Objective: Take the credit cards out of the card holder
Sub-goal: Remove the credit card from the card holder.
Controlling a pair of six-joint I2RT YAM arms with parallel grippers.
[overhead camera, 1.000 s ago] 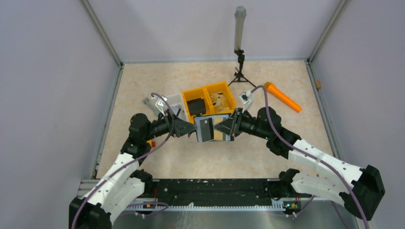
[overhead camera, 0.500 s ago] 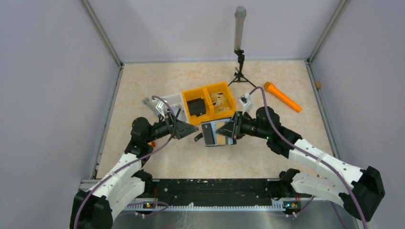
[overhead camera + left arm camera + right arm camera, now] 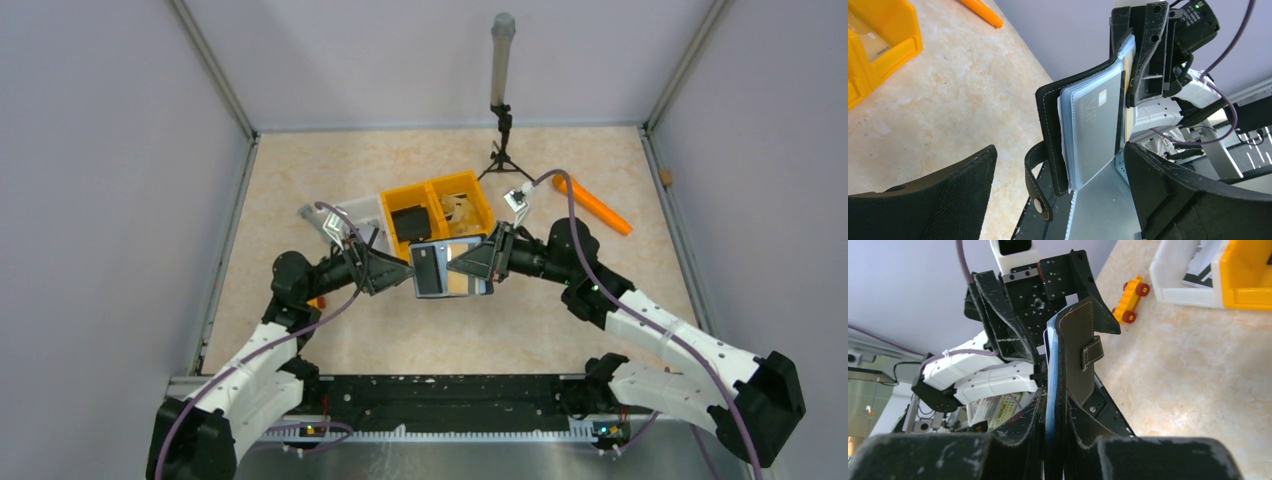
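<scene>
1. Top view. Grasping the card holder (image 3: 447,284) in the right claw (image 3: 468,264), lifted in the air above the middle of the bench (image 3: 330,170), just on the near side of the yellow bin (image 3: 437,205). Facing it from the left-edge side with the left claw (image 3: 402,273), released.
2. Left wrist view. Looking into the card holder, opened like a book, with the credit cards (image 3: 1095,135) standing in clear sleeves (image 3: 1072,167), not taken out yet. Spread wide on both sides of the free edge, without visible contact. Best to choose one card only, to put one finger before it and one behind it, and to clench on the bare card edge, not on the sleeve or the strap (image 3: 1034,180).
3. Right wrist view. Clenched tightly on the black cover and pale lining together. Advisable to hold this grip firm and to pull the card straight along its slot, away from the right claw; otherwise, probably dragging the whole card holder instead.
</scene>
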